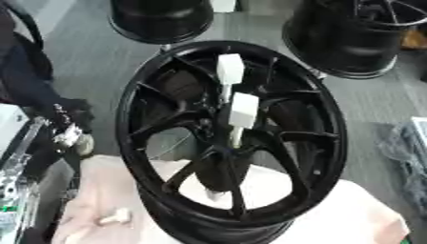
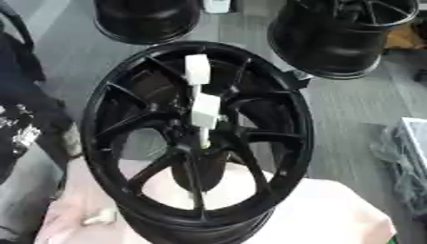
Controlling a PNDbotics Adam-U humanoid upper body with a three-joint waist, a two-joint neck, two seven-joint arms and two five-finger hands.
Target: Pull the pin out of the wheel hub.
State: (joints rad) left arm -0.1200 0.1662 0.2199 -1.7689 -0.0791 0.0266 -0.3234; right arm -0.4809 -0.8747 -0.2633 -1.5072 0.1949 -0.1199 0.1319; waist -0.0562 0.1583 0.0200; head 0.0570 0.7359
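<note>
A black spoked wheel hub (image 1: 137, 119) stands tilted on a table under a pink cloth. Two white pins stick out near its centre. The upper pin (image 1: 230, 69) has a blocky white head on a thin stem. The lower pin (image 1: 243, 110) sits just below it, and its stem enters the hub's middle. A further white piece (image 1: 215, 194) shows through the lower spokes. My left arm comes down the left edge. My left hand (image 1: 72, 135), dark with pale parts, hangs beside the hub's left rim, apart from the pins. No right hand is visible.
Two more black hubs (image 1: 160, 19) (image 1: 359, 38) stand on the grey floor behind. A small white piece (image 1: 113, 218) lies on the pink cloth (image 1: 359, 214) at lower left. Grey bundled material (image 1: 409, 152) lies at the right edge. Clear parts (image 1: 13, 176) lie at the left edge.
</note>
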